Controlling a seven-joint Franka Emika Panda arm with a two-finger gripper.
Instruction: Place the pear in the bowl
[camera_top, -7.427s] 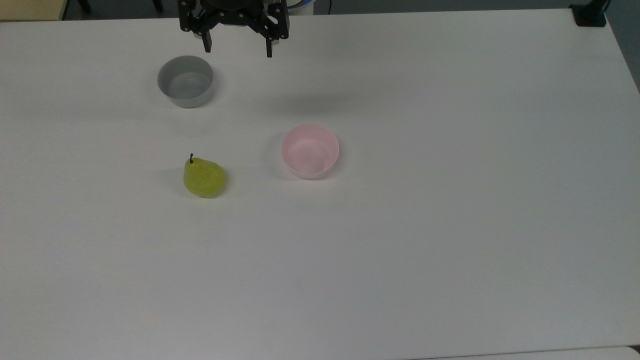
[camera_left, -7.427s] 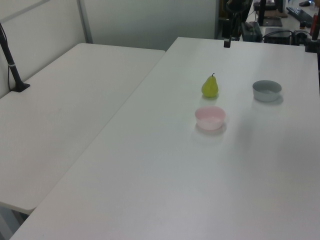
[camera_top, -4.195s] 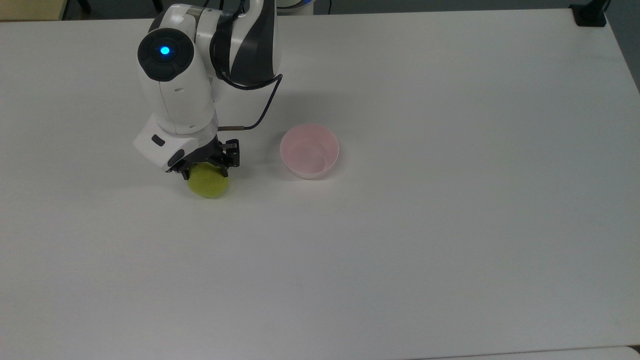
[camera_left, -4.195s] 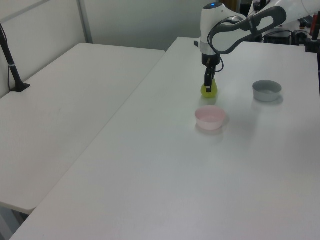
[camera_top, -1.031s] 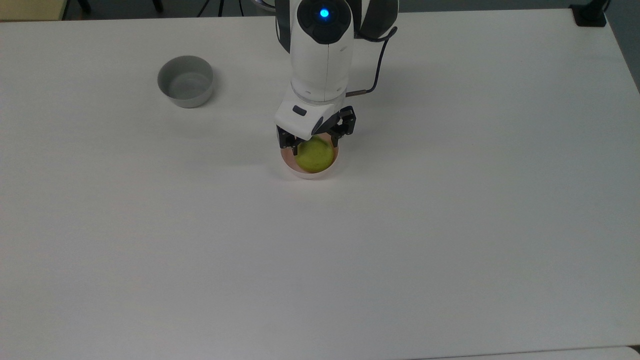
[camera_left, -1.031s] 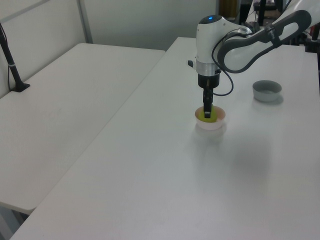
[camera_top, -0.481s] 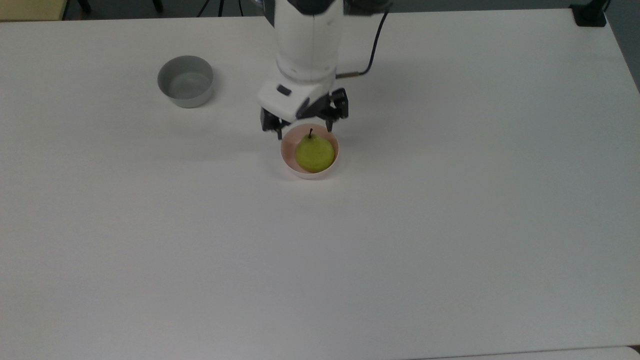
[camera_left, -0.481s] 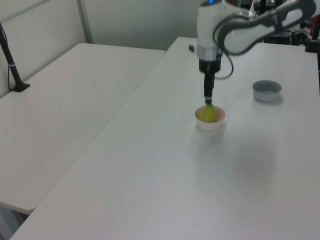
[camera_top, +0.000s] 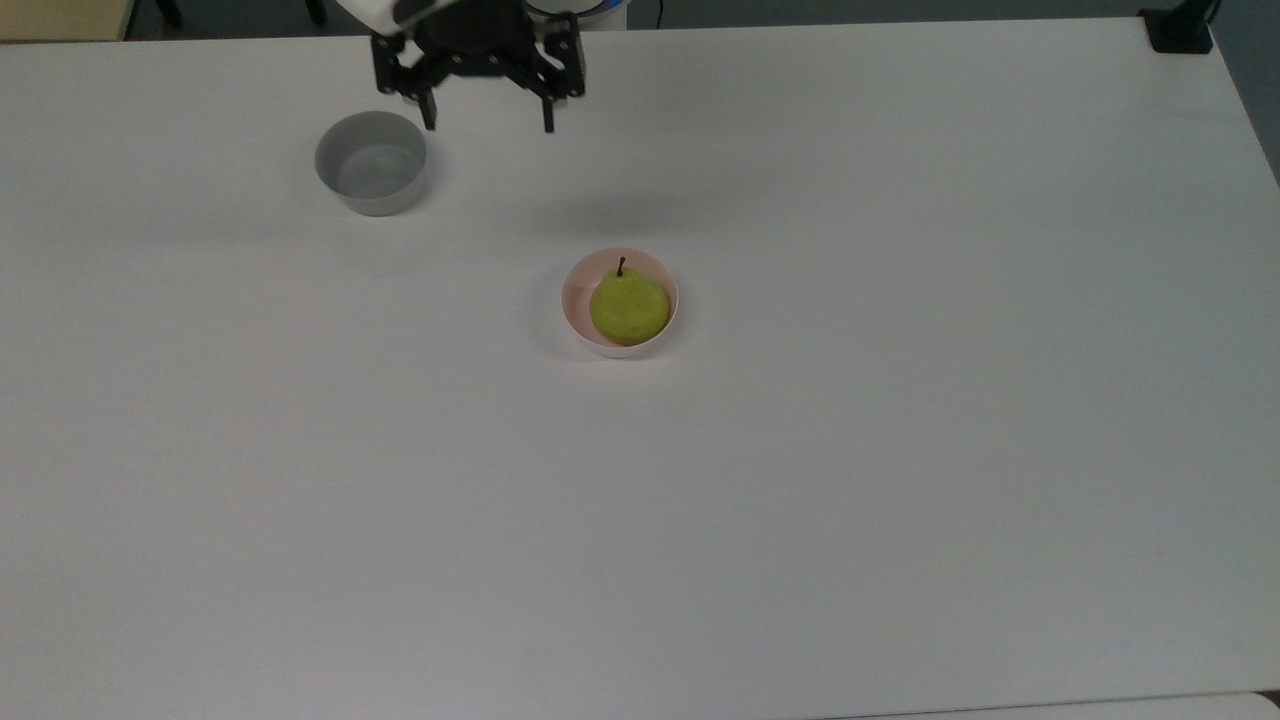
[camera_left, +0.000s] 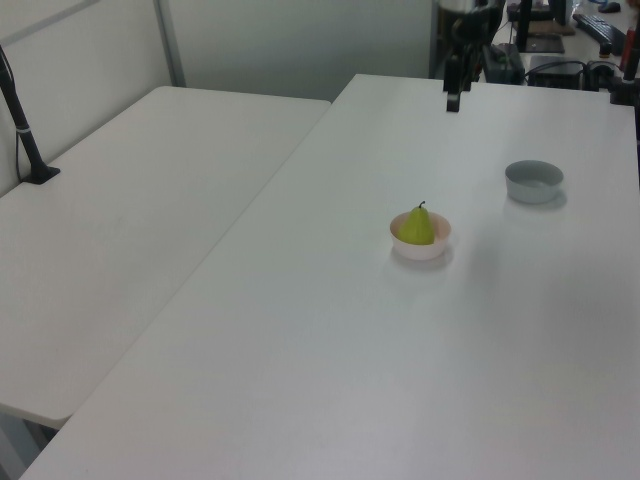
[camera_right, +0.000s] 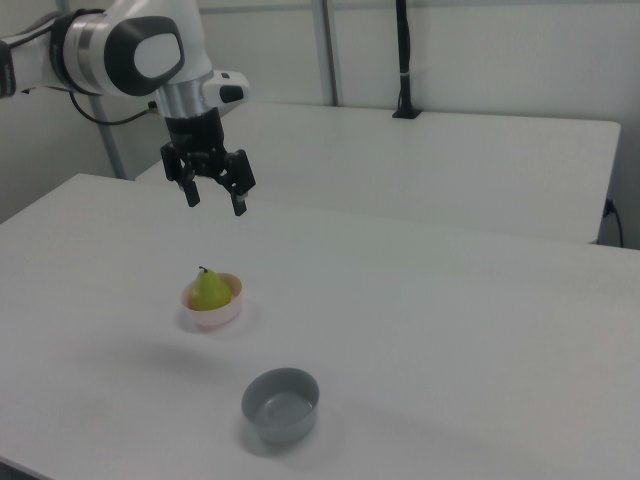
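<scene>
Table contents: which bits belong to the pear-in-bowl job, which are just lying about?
Job:
- pear, sitting stem-up in the pink bowl
- pink bowl, mid-table
- gripper, jaws open and empty, raised near the far edge of the table

Just lying about:
- grey bowl, empty, toward the top view's upper left, apart from the pink bowl

We see a wide white desk (camera_top: 900, 450) carrying two bowls. The pink bowl (camera_top: 573, 318) sits near the middle of the desk and holds the pear (camera_top: 628, 305), which stands upright with its stem up. A grey bowl (camera_top: 371, 162) stands well apart from it, toward the top view's upper left. In the left view, a second white desk (camera_left: 130, 230) adjoins ours.
</scene>
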